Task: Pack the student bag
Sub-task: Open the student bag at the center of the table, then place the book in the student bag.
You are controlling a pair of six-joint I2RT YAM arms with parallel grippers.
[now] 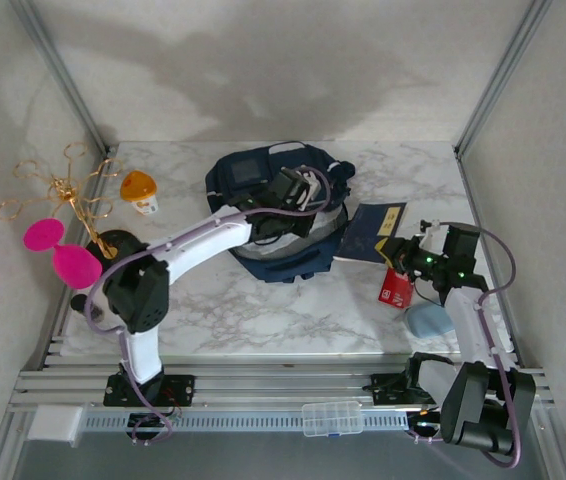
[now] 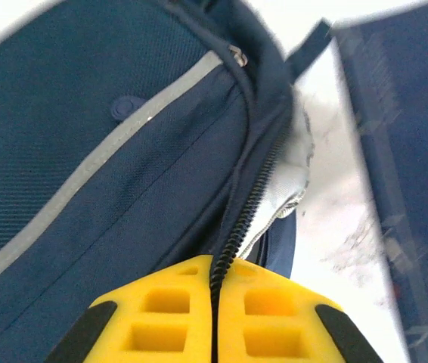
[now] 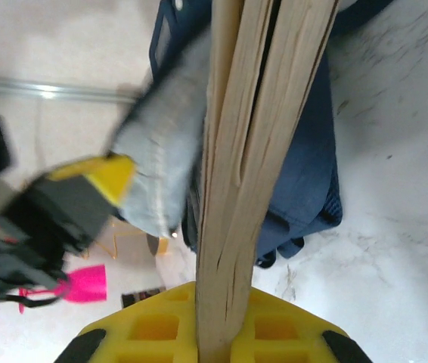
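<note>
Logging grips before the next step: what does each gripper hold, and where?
Left gripper pinches the student bag at its zipper edge; right gripper clamps the book by one edge.

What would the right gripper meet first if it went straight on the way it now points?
Probably the student bag: the right gripper, shut on a book, aims it at the bag's grey-lined opening, though depth is unclear.
</note>
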